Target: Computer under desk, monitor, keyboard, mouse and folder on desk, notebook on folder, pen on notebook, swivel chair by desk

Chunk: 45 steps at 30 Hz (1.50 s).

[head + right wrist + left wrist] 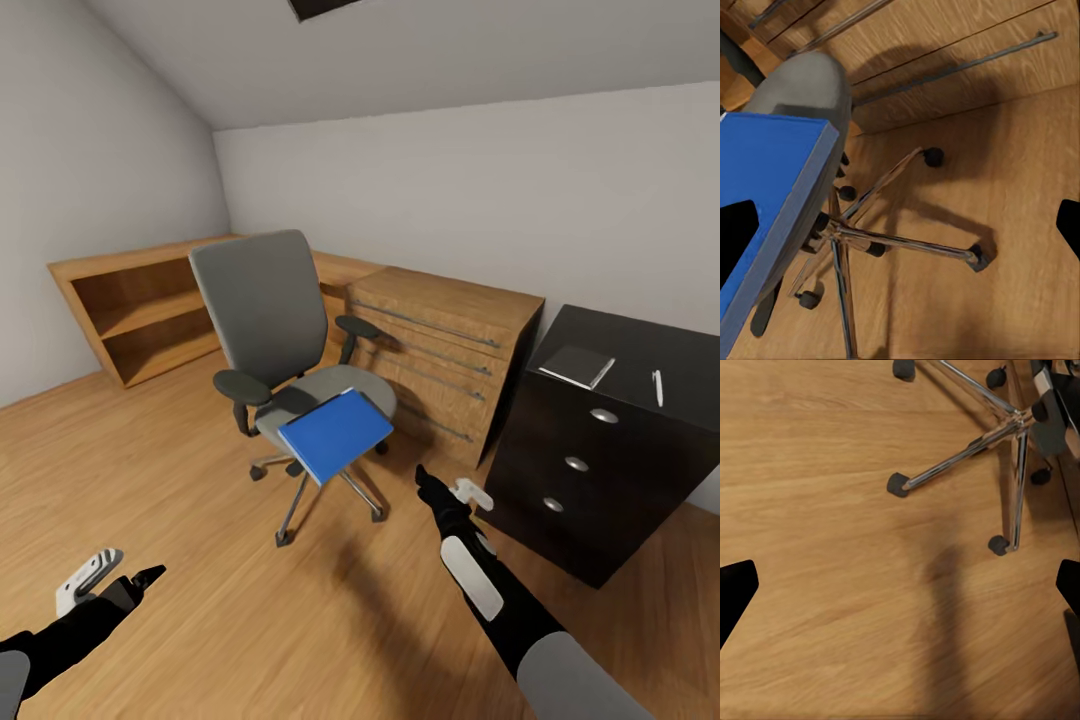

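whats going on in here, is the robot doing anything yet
The robot faces the swivel chair, where the blue folder lies on the seat, jutting over its front edge. Neither gripper holds anything: the right gripper reaches out toward the folder with its fingers apart, and the left gripper hangs low over the wood floor, also open. The notebook and pen lie apart on the black desk above its drawers. So nothing is picked up yet.
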Tool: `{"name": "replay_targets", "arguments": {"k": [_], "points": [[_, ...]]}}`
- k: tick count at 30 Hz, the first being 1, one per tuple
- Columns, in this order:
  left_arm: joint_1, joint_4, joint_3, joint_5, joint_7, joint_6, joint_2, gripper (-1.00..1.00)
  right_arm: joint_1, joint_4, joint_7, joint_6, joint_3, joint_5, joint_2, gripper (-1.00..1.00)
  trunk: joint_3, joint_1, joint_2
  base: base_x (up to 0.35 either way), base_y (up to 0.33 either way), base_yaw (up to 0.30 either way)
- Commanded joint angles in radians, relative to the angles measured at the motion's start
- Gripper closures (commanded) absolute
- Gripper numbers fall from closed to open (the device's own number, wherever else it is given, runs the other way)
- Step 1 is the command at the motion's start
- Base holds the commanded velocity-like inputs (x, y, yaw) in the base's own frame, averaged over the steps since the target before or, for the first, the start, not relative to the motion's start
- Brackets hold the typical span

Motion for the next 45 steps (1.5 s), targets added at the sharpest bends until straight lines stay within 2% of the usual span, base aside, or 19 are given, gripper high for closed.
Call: {"name": "replay_targets", "arguments": {"k": [1,2,3,5,8,10,11,14,15,17,18,19,22,23,24,31,45], "points": [[-0.001,-0.001,0.000,0.011,0.009,0.005,0.000,-1.00,-0.001,-0.005,0.000,-0.008,0.004,-0.028,-0.001,-1.00,-0.004,0.004,-0.008,0.000,0.000,0.000],[-0.001,-0.001,0.000,0.011,0.009,0.005,0.000,-1.00,-0.001,-0.011,0.004,-0.008,0.003,-0.043,-0.001,-1.00,-0.007,0.008,-0.015,0.000,0.000,0.000],[-0.001,-0.001,-0.002,0.011,0.008,0.008,0.002,-1.00,-0.001,-0.045,0.050,-0.009,-0.012,-0.134,-0.008,-1.00,-0.010,0.011,-0.022,0.000,0.000,0.000],[-0.001,-0.001,-0.002,0.011,0.008,0.008,0.002,-1.00,-0.001,-0.044,0.076,-0.008,-0.013,-0.152,-0.009,-1.00,-0.017,0.019,-0.036,0.000,0.000,0.000],[-0.001,-0.001,-0.004,0.011,0.008,0.008,0.001,-1.00,-0.001,0.015,0.190,-0.004,-0.016,-0.177,-0.010,-1.00,-0.026,0.031,-0.057,0.000,0.000,0.000],[-0.001,-0.001,-0.005,0.011,0.008,0.008,0.000,-1.00,-0.001,0.042,0.232,-0.001,-0.016,-0.181,-0.010,-1.00,-0.032,0.038,-0.071,0.000,0.000,0.000],[-0.001,-0.001,-0.009,0.011,0.008,0.008,-0.001,-1.00,-0.001,0.078,0.290,0.033,-0.017,-0.185,-0.008,-1.00,-0.035,0.042,-0.078,0.000,0.000,0.000],[-0.001,-0.001,-0.013,0.011,0.008,0.009,-0.001,-1.00,-0.001,0.102,0.350,0.079,-0.019,-0.195,-0.009,-1.00,-0.045,0.054,-0.099,0.000,0.000,0.000],[-0.001,-0.001,-0.014,0.011,0.005,0.009,-0.001,-1.00,-0.001,0.113,0.425,0.106,-0.022,-0.234,-0.011,-1.00,-0.048,0.057,-0.106,0.000,0.000,0.000],[-0.001,-0.001,-0.015,0.011,-0.001,0.008,-0.001,-1.00,-0.001,0.115,0.471,0.116,-0.022,-0.253,-0.012,-1.00,-0.054,0.065,-0.120,0.000,0.000,0.000],[-0.001,-0.002,-0.016,0.011,-0.013,0.007,-0.001,-1.00,-0.001,0.117,0.498,0.124,-0.021,-0.260,-0.013,-1.00,-0.057,0.069,-0.127,0.000,0.000,0.000],[-0.001,-0.002,-0.017,0.011,-0.052,0.005,-0.001,-1.00,-0.001,0.117,0.525,0.140,-0.020,-0.266,-0.013,-1.00,-0.060,0.073,-0.134,0.000,0.000,0.000],[-0.001,-0.002,-0.018,0.010,-0.129,0.005,0.000,-1.00,-0.001,0.118,0.544,0.153,-0.017,-0.267,-0.011,-1.00,-0.070,0.084,-0.155,0.000,0.000,0.000],[-0.001,-0.002,-0.020,0.010,-0.185,0.004,0.001,-1.00,-0.001,0.118,0.553,0.157,-0.011,-0.267,-0.006,-1.00,-0.073,0.088,-0.162,0.000,0.000,0.000],[-0.001,-0.002,-0.025,0.009,-0.199,0.004,0.001,-1.00,-0.001,0.117,0.557,0.158,-0.002,-0.267,-0.005,-1.00,-0.076,0.092,-0.169,0.000,0.000,0.000],[-0.001,-0.003,-0.037,0.009,-0.221,0.006,0.002,-1.00,-0.001,0.115,0.608,0.161,0.039,-0.268,-0.003,-1.00,-0.098,0.119,-0.218,0.000,0.000,0.000],[-0.001,-0.003,-0.035,0.008,-0.224,0.008,0.002,-1.00,-0.001,0.116,0.629,0.161,0.049,-0.271,-0.001,-1.00,-0.142,0.172,-0.316,0.000,0.000,0.000]]}}
